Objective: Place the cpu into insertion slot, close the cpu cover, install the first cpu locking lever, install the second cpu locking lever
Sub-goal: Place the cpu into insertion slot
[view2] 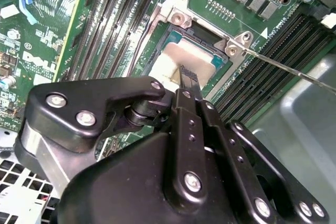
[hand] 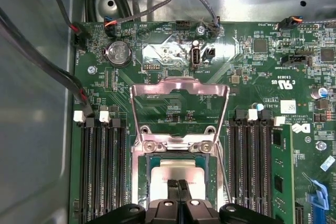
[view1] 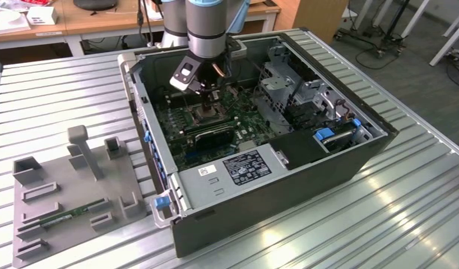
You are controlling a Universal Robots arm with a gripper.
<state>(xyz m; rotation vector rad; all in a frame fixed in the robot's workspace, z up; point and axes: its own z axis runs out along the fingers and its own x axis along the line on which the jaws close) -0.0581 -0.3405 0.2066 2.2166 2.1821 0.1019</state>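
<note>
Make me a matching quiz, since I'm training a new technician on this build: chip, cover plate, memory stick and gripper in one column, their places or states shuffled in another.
Things:
1. chip
2. cover plate
3. memory stick
4. gripper

Places or states:
A. lying in the grey tray beside the computer case
B. swung open, off the socket
C. shut, right at the chip
D. seated in the socket

Pairs: 1-D, 2-B, 3-A, 4-C
</note>
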